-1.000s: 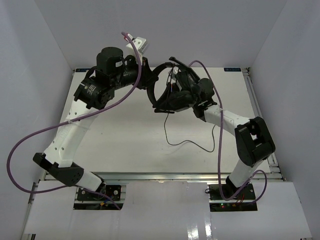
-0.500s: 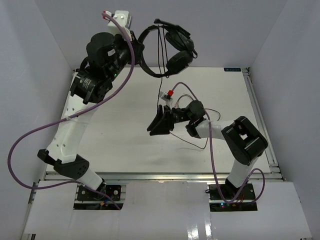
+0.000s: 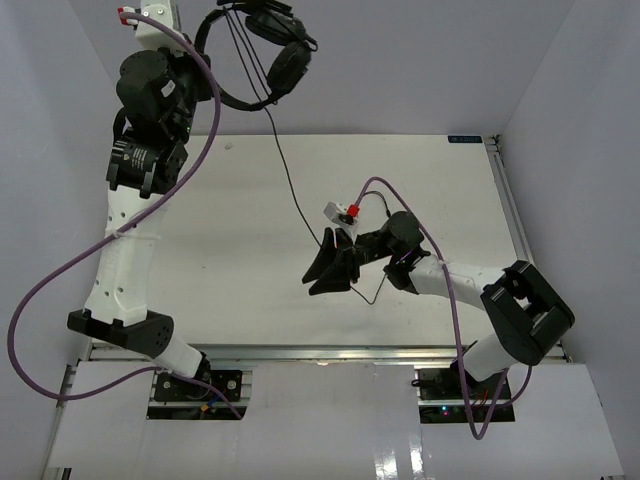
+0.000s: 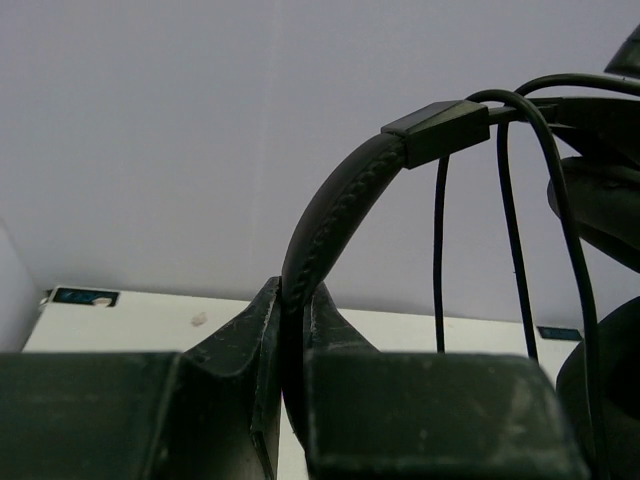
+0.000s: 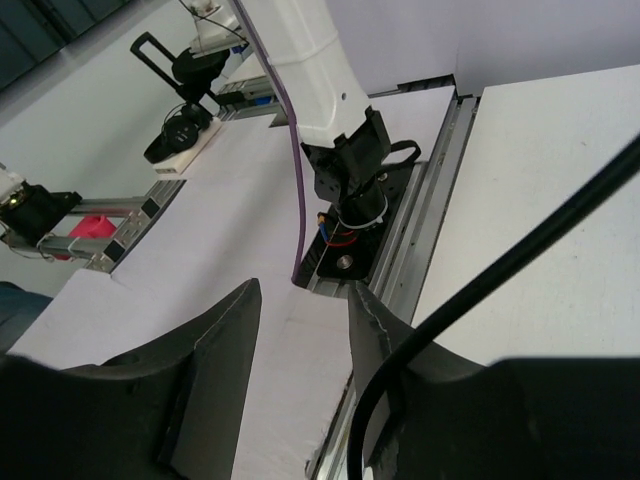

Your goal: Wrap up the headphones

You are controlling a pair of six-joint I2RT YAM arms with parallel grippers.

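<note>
Top external: left end effector pinches headphones, earcups rightward; right end effector parted.

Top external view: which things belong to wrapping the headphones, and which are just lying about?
Part of the job:
headphones, headband clamped in the left gripper
their cord, hanging down to the right gripper
right gripper, jaws apart beside the cord

Not part of it:
purple arm cables
table
</note>
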